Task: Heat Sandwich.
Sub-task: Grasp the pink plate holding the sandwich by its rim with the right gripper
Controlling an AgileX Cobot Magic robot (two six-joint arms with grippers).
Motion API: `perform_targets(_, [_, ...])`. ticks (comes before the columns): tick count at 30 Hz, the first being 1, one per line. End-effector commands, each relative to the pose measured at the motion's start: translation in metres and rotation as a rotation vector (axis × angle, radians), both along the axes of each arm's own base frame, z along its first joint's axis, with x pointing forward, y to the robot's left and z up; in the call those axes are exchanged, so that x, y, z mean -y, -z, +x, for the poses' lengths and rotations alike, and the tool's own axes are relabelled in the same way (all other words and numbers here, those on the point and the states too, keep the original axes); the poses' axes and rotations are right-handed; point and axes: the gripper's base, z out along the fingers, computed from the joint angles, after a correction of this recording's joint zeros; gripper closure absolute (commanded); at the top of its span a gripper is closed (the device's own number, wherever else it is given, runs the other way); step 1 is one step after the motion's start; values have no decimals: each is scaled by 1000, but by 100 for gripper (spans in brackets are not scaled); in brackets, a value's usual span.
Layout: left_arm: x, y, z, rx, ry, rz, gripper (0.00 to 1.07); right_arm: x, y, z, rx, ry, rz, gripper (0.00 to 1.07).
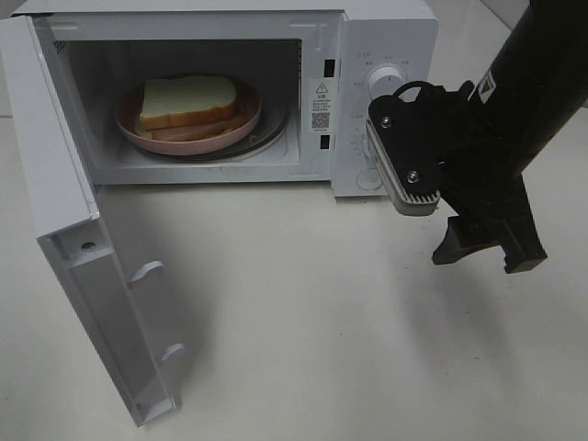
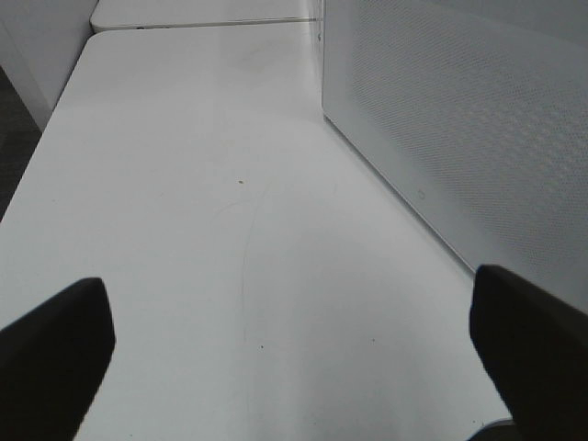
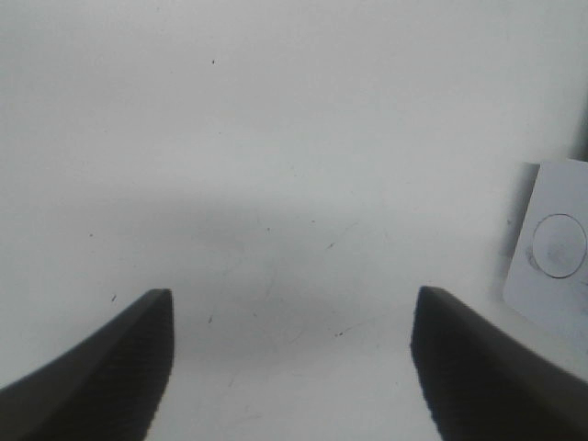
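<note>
The sandwich [image 1: 188,99] hides most of its plate [image 1: 231,135]; the right arm [image 1: 528,101] partly hides the microwave panel [image 1: 360,55].

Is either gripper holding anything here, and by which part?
Nothing is held. The left gripper and right gripper both stand open and empty; the sandwich lies on its plate inside the microwave.

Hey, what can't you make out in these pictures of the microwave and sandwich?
Exterior high: white microwave's lower controls, hidden behind the black right gripper's arm.
Exterior high: warning sticker's text, too small.
Both wrist views: pale yellow bread sandwich, outside their frames.
Exterior high: left gripper, beyond the frame.
</note>
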Motion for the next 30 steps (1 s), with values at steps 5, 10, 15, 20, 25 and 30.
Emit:
perform_targets(5, [0,0,-2,26,-2,1,9,-1,-2,3,26,38,16,25])
perform_targets(10, [0,0,-2,26,-2,1,9,-1,-2,4,42,46,12,25])
perform_targets(15, [0,0,-2,26,-2,1,9,0,-2,5,64,47,-7,25])
perform_targets(20, [0,0,-2,26,-2,1,9,-9,-5,3,96,32,-16,25])
perform_targets(25, [0,0,-2,26,-2,1,9,-12,-8,6,105,43,-6,25])
perform_targets(30, [0,0,-2,26,-2,1,9,-17,-9,7,136,26,17,26])
